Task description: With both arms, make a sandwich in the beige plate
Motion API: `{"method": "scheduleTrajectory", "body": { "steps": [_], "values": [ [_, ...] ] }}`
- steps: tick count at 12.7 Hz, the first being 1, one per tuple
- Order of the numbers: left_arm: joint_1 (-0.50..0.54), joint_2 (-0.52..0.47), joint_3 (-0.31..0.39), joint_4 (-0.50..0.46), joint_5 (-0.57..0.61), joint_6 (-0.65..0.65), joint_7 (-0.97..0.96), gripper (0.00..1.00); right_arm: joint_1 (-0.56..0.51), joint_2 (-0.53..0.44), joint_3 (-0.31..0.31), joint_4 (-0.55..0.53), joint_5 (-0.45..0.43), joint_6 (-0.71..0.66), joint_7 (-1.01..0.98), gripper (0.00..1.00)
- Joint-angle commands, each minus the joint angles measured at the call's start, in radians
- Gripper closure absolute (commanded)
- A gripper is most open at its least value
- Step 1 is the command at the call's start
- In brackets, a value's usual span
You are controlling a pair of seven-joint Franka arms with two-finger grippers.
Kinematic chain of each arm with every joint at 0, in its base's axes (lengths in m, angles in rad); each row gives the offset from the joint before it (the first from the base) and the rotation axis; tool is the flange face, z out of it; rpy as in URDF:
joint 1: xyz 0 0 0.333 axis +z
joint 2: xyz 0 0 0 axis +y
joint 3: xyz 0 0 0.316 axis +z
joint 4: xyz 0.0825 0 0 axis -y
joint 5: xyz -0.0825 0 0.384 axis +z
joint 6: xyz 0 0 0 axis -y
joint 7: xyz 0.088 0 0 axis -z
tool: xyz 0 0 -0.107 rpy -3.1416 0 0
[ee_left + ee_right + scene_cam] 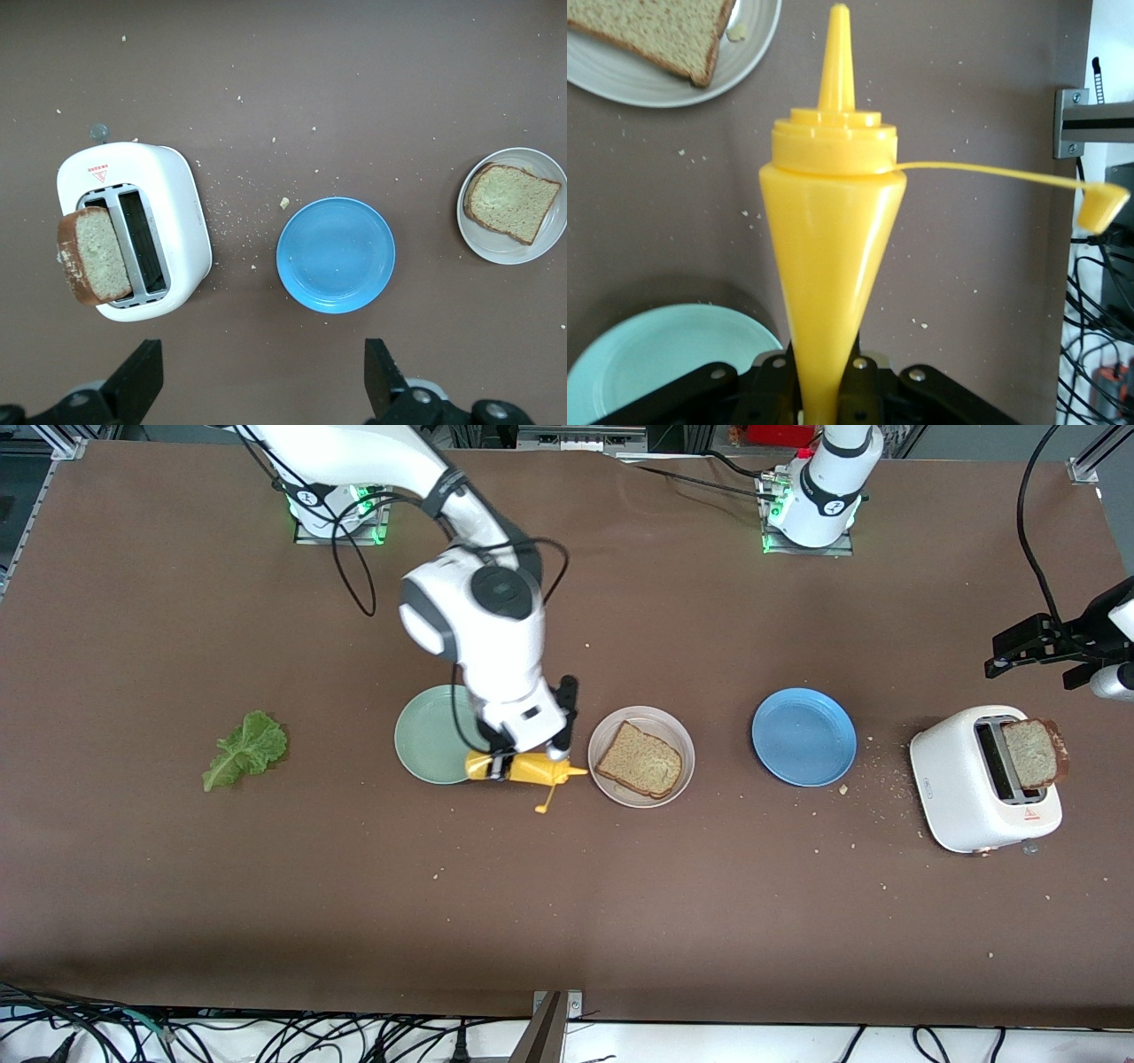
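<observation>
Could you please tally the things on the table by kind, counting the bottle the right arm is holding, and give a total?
Plates: 3 – beige plate, mint-green plate, blue plate
Bread slices: 2 – one on the beige plate, one in the toaster
Toasters: 1
Lettuce leaves: 1
Yellow squeeze bottles: 1
Total: 8
</observation>
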Motion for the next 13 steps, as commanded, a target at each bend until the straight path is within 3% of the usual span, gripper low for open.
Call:
{"method": "scheduleTrajectory", "body": {
  "steps": [1,7,13],
  "values": [
    [0.000,0.012,-0.004,0.032,0.009,-0.008,-0.004,0.00,0.100,0.060,-0.017,0.032,-0.175,-0.059,0.164,1.00],
    [-0.005,0.012,-0.006,0.034,0.011,-0.008,-0.004,0.00,0.203,0.160,-0.019,0.032,-0.449,-0.170,0.212,1.00],
    [-0.008,0.011,-0.009,0.035,0.014,-0.008,-0.003,0.00,0.228,0.199,-0.020,0.037,-0.496,-0.185,0.263,1.00]
  ]
}}
